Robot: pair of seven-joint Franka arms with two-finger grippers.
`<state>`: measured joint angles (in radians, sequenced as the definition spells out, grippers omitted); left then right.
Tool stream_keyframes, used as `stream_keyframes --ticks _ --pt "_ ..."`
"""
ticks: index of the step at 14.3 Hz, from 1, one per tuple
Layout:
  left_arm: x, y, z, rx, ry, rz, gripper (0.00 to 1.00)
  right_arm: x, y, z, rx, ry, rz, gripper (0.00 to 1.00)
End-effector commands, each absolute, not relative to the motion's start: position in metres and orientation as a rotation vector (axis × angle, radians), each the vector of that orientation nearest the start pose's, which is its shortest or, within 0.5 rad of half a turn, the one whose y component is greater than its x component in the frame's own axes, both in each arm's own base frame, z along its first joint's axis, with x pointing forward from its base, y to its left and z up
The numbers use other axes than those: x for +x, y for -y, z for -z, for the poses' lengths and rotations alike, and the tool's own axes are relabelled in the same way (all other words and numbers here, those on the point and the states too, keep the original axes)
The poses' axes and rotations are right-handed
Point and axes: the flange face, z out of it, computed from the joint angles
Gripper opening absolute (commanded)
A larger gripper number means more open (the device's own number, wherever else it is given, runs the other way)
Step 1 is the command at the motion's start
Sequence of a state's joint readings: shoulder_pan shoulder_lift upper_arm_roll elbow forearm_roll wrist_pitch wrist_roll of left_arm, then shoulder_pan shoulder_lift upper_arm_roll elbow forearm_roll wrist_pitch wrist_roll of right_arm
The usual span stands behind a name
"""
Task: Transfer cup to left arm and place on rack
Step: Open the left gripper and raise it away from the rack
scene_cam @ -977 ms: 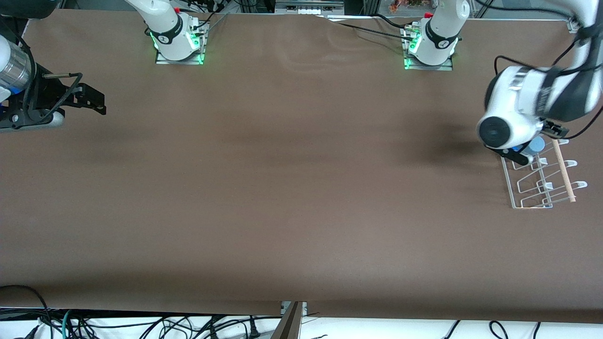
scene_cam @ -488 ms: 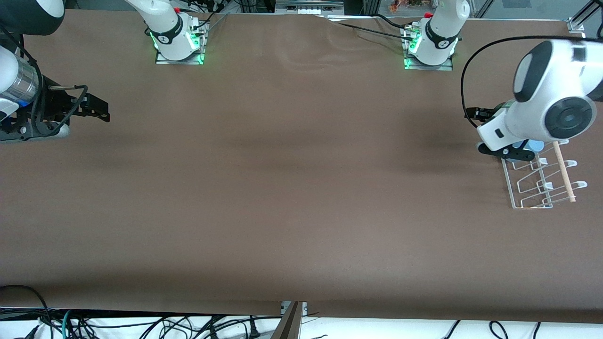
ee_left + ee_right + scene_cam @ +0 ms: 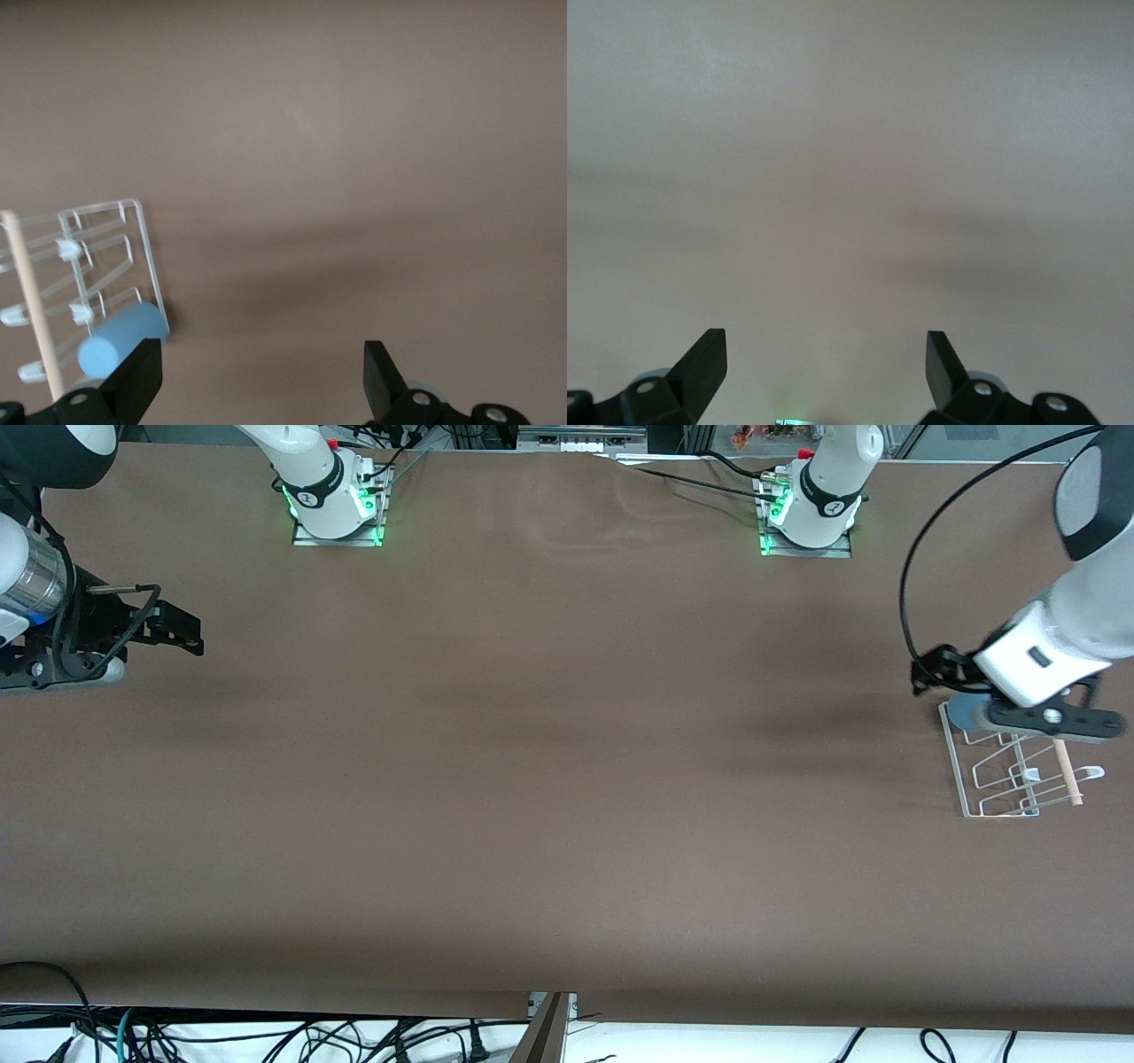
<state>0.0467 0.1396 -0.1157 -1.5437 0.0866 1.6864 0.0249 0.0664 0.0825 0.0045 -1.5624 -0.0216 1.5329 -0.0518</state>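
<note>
The light-blue cup lies on its side on the corner of the white wire rack that is farther from the front camera. The left wrist view also shows the cup, the rack and its pale wooden rod. My left gripper hovers over the rack's farther end, open and empty, with the cup beside one fingertip. My right gripper waits over the table at the right arm's end, open and empty.
The brown table stretches between the two arms. Both arm bases stand along its farther edge. A black cable loops from the left arm above the table. Cables lie past the table's near edge.
The left arm has swung round and its gripper has lifted away from the cup. The cup now lies on the rack's corner. The right gripper has barely moved.
</note>
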Motion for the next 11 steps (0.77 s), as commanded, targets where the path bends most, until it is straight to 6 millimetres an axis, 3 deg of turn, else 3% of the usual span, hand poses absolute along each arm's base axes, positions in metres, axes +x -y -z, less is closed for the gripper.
stream_keyframes --ticks 1,3,11 --pt "0.580 0.027 -0.581 -3.076 -0.079 0.051 1.00 0.574 -0.037 -0.585 -3.160 0.202 -0.165 0.99" --pt "0.551 0.026 -0.571 -3.076 0.000 0.037 1.00 0.574 -0.037 -0.584 -3.160 0.202 -0.167 0.99" --pt "0.551 0.028 -0.571 -3.135 0.025 0.029 1.00 0.574 -0.037 -0.586 -3.168 0.173 -0.160 0.99"
